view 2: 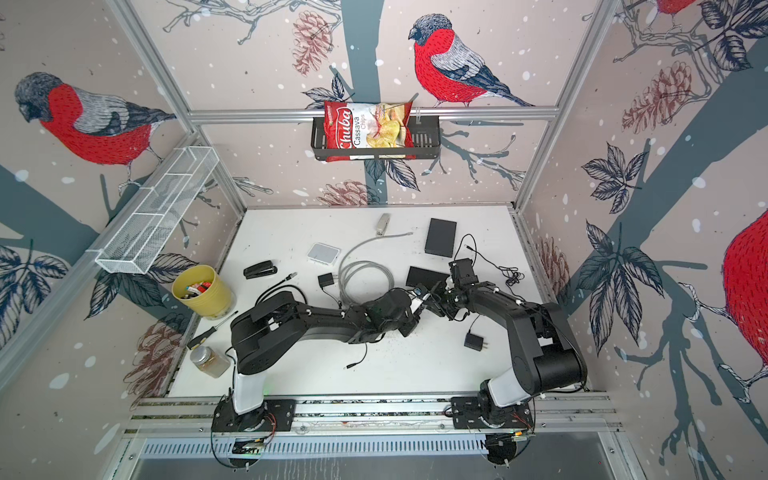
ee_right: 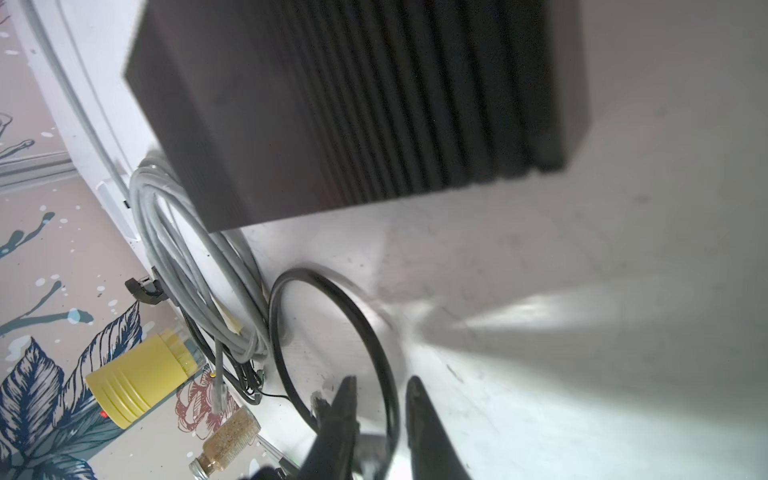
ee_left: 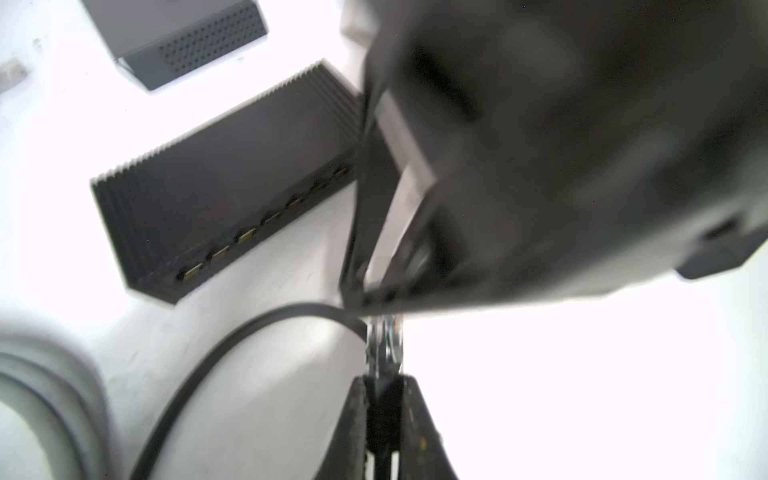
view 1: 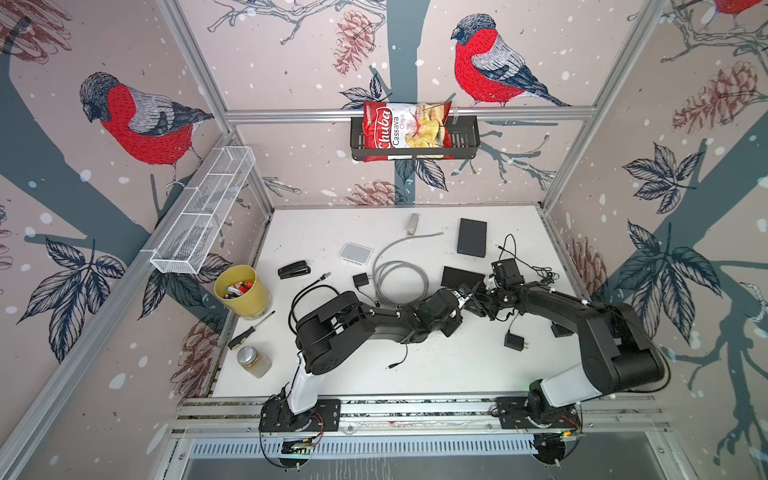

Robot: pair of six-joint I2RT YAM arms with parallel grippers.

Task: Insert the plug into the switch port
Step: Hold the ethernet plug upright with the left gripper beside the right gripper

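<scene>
Left claw (ee_left: 384, 380) is clamped on the plug (ee_left: 385, 345), metal tip out, near the switch (ee_left: 224, 199) lying mid-desk with its port row facing the claw, likely lining up for insertion. Right claw (ee_right: 380, 386) stands apart, astride the black cable (ee_right: 332, 299), probably managing slack. Only readable print is "Chuba Cassava Chips" on the far bag (view 1: 405, 131).

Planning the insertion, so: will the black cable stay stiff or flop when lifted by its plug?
Probably floppy yet springy: the black cable arcs away from the plug. Likely light, being thin; its slack may drag and tug sideways.
</scene>
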